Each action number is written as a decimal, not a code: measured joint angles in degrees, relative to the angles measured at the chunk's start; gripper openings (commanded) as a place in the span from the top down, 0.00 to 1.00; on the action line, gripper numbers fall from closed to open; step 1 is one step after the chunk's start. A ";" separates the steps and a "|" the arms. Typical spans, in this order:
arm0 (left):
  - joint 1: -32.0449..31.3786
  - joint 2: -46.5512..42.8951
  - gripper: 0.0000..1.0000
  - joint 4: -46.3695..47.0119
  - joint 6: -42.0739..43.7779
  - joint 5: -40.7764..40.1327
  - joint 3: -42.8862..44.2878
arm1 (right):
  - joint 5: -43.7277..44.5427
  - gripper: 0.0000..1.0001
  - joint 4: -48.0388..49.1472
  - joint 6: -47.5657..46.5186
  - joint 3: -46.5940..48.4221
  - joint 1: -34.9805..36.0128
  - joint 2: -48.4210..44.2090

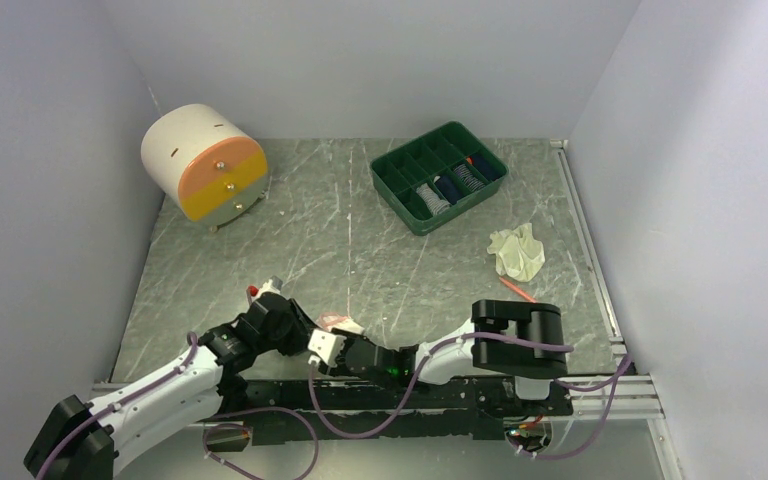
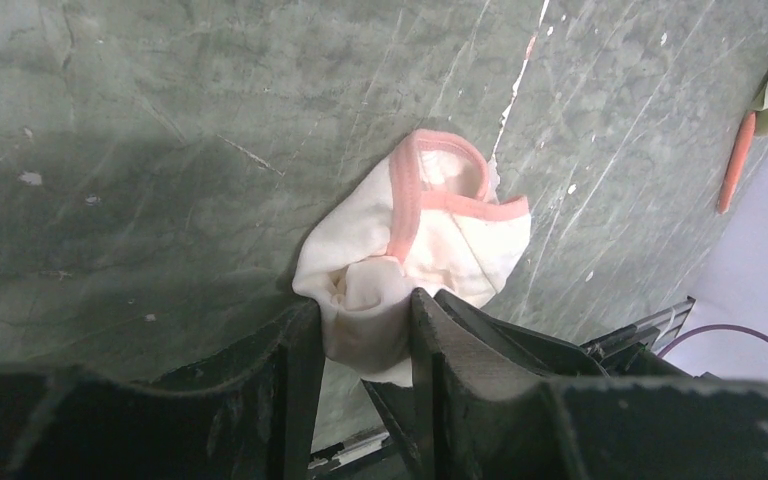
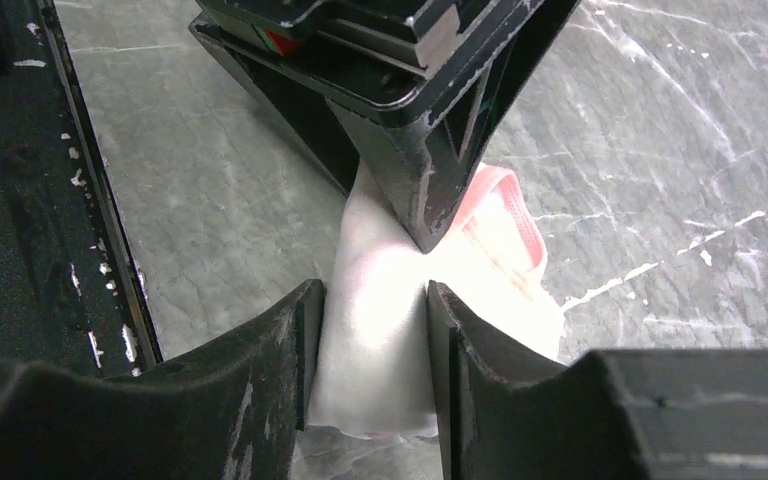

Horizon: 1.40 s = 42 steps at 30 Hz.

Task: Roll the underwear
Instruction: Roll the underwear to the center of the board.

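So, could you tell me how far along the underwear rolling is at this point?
Done: a few rolled cloth items already sit in the green tray. In hand: the left tool and right tool both pinch the pink-trimmed underwear, bunched but not a tight roll yet. Remaining: finishing that roll, then the cream-white underwear, lying crumpled and untouched.

A: Finish of the pink-trimmed underwear (image 2: 430, 240)?
B: Soft matt cloth is recorded, creased; the pink edging looks ribbed.
A: And the tabletop (image 1: 360, 250)?
B: Stone-like, grey-green, white-veined, scuffed, faint sheen. The far right tray (image 1: 396, 200) is noted as smooth green plastic.
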 measured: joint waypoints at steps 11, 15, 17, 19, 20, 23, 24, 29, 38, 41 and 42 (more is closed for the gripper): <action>0.00 -0.04 0.42 0.15 -0.13 0.13 0.00 | 0.48 0.90 -1.14 2.03 -0.09 -0.26 -0.85; -0.02 -0.63 0.21 0.50 -0.90 0.52 0.55 | -3.41 0.91 -0.04 5.05 -1.36 -2.16 -1.86; -0.04 -1.88 0.18 0.44 -1.42 0.59 0.61 | -7.52 0.90 1.92 7.82 -2.89 -4.42 -2.56; -0.04 -3.32 0.17 -0.07 -1.77 0.52 0.46 | -13.53 0.89 5.86 11.98 -5.14 -7.61 -2.84; -0.04 -3.78 0.18 -0.20 -1.77 0.50 0.33 | -15.85 0.89 7.50 13.57 -5.99 -8.72 -2.84; -0.04 -5.20 0.22 -0.76 -1.75 0.44 -0.07 | -22.99 0.88 13.20 19.39 -8.44 -12.55 -1.90; -0.04 -5.33 0.22 -0.94 -1.73 0.42 -0.11 | -25.09 0.87 15.43 21.55 -9.09 -13.70 -1.18; -0.04 -4.70 0.30 -0.90 -1.44 0.52 -0.13 | -32.68 0.84 25.64 31.15 -11.91 -18.10 2.67; -0.04 1.84 0.45 4.94 -1.27 1.40 -0.07 | -40.52 0.78 34.10 41.31 -11.93 -22.43 8.31; -0.02 5.22 0.52 7.76 -1.14 1.64 0.07 | -41.79 0.74 34.03 42.27 -11.56 -23.02 8.66; -0.02 6.23 0.55 8.22 -1.14 1.68 0.33 | -42.23 0.71 33.79 42.36 -11.43 -23.19 8.68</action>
